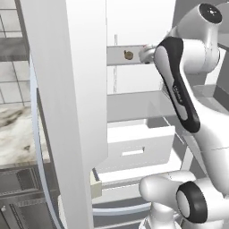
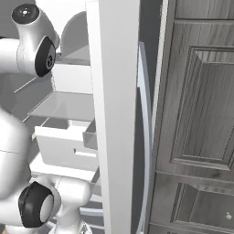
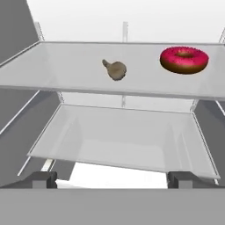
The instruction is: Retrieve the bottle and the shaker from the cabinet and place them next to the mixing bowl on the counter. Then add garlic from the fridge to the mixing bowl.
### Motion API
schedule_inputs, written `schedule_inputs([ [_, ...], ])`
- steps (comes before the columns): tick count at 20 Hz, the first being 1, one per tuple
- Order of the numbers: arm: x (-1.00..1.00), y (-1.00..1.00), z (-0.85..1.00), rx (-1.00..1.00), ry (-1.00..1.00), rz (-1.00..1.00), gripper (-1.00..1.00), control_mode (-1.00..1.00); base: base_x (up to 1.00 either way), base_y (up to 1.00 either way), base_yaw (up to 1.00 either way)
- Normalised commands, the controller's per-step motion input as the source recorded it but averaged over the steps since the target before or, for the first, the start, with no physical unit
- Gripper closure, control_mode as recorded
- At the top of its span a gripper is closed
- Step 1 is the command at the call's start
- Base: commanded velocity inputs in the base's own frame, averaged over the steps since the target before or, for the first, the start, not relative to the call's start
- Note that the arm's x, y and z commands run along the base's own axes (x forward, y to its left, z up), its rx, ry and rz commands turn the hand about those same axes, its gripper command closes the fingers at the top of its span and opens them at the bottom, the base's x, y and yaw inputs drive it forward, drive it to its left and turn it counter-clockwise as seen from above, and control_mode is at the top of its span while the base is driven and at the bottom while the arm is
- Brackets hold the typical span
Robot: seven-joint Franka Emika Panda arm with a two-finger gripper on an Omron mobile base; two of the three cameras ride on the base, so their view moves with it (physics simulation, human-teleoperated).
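Hand view: garlic (image 3: 116, 70) on fridge shelf (image 3: 66, 66) beside donut (image 3: 183, 59).

The fridge (image 1: 67, 89) stands open, its door a flat pale white-grey, the inside a brighter white. Its shelves (image 3: 123, 132) are thin translucent grey panes with lighter edges. On the upper shelf the garlic (image 3: 116, 70) is a dull tan-brown with a darker shaded underside, and the doughnut (image 3: 183, 59) beside it is a vivid pink-red, speckled with tiny dark dots. The drawer (image 1: 134, 150) lower down is plain white. The hand (image 3: 114, 178) shows two dark grey fingertips. At the far left the desk (image 1: 13, 129) is white marble with brown-grey veining. To the right the cabinet door (image 2: 201, 114) is dark grey woodgrain with streaky lines.
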Motion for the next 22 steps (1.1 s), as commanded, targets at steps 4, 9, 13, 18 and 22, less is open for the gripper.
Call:
schedule_inputs([
  [4, 0.82, 0.05, -0.18, -0.01, 0.21, -0.02, -1.0, -1.0, 0.0, 0.0, 0.0],
  [9, 0.85, 0.02, -0.47, 0.0, 0.03, 0.0, -1.0, -1.0, 0.0, 0.0, 0.0],
  [13, 0.68, 0.03, -0.4, 0.0, -0.01, 0.0, -1.0, -1.0, 0.0, 0.0, 0.0],
  [18, 0.19, 0.01, -0.02, 0.0, -0.23, 0.0, -1.0, -1.0, 0.0, 0.0, 0.0],
  [22, 0.06, 0.05, 0.0, 0.0, -0.21, 0.0, -1.0, -1.0, 0.0, 0.0, 0.0],
])
